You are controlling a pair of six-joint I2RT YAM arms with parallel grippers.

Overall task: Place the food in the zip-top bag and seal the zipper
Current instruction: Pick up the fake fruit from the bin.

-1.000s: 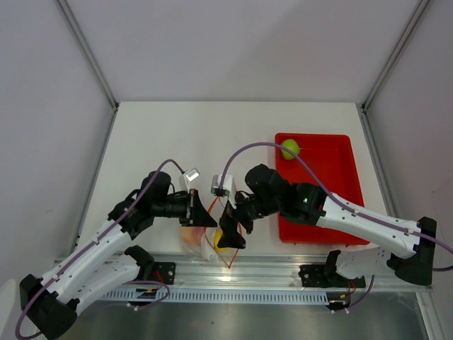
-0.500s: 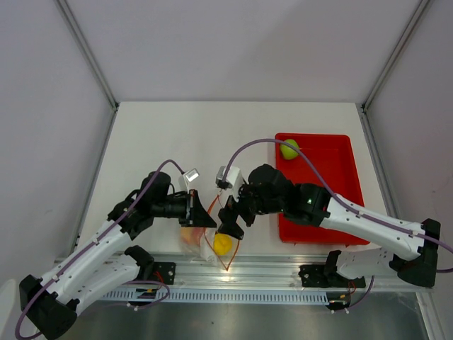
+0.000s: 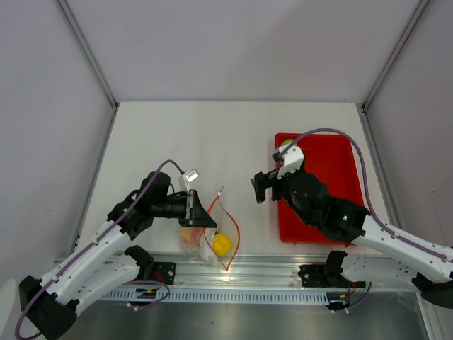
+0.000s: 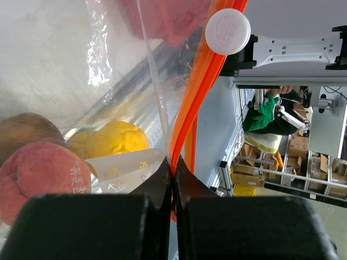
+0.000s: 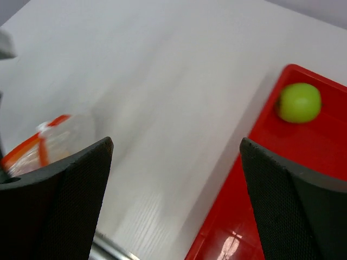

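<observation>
The left claw point(image 4: 172, 169) pinches the thin zipper point(image 4: 198, 92) of the bag point(image 4: 54, 65), the right claw point(image 5: 174, 142) hangs open, empty; heavy fruit point(image 4: 116, 138) may pull it loose.

The right gripper point(image 5: 173, 143) stood wide apart. Its two black fingers point(image 5: 59, 200) filled the lower corners, with bare white bench point(image 5: 162, 76) and part of the red tray between them. On the right lay a red tray point(image 5: 303, 151), its near end running off the bottom of the view, and a lime-green apple point(image 5: 299, 102) sat alone near the tray's far corner. At the left edge, partly hidden behind the finger on that side, was a clear bag point(image 5: 70, 132) with its orange strip point(image 5: 33, 147) — blurred, so its contents could not be made out.
</observation>
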